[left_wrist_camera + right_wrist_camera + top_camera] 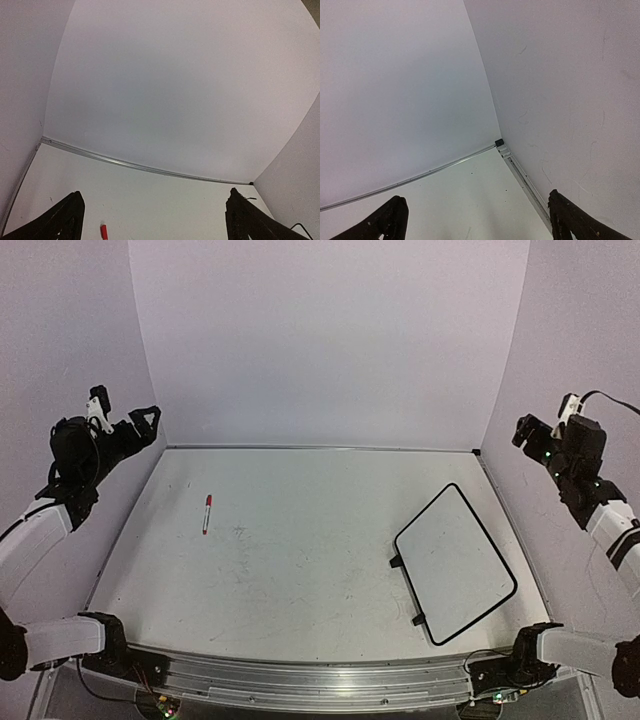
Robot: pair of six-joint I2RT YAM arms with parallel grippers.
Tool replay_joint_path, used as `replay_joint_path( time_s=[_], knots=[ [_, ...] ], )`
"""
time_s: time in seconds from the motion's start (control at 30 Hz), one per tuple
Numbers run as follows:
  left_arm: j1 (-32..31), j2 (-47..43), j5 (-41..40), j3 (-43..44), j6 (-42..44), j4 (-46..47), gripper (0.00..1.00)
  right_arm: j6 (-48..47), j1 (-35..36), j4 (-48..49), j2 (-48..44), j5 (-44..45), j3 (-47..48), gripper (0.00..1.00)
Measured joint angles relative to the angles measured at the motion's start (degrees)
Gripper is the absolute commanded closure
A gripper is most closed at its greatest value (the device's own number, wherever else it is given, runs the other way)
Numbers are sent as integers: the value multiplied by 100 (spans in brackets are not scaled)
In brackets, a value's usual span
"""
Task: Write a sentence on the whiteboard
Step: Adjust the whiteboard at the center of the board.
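Both arms are up and off to the sides, nothing in either one. The left gripper (143, 423) hangs high over the table's left edge with its fingers spread wide. Its wrist view shows the two dark fingers (65, 220) far apart at the bottom corners and only table, back wall and the marker's red end between them. The right gripper (527, 430) is the same story: raised by the right wall, jaws wide apart and empty. Its wrist view looks into the far right corner, where the metal edge rail (520, 172) meets the walls.

The whiteboard (455, 565) lies flat on the table (300, 570), right half, toward the near edge, well clear of both grippers. It's turned at an angle to the table edges, with its two small black feet (397, 562) on the side facing the table's middle. The writing surface looks blank.

The marker (207, 513), white barrel with red ends, lies on the left half of the table, roughly pointing near-to-far and well apart from the whiteboard. Its red end (104, 231) just shows at the bottom of the left wrist view, nearer the left-hand finger. The tabletop has faint scuffs around the middle.
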Motion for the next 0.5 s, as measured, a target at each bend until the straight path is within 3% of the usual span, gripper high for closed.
replay_joint_path(
  time_s=[0.3, 0.5],
  knots=[
    [-4, 410, 1145, 30, -1, -13, 1, 3, 158, -286, 167, -1056, 532, 2],
    [-4, 811, 1907, 30, -162, -22, 1, 97, 1814, -378, 788, -943, 1125, 2]
  ],
)
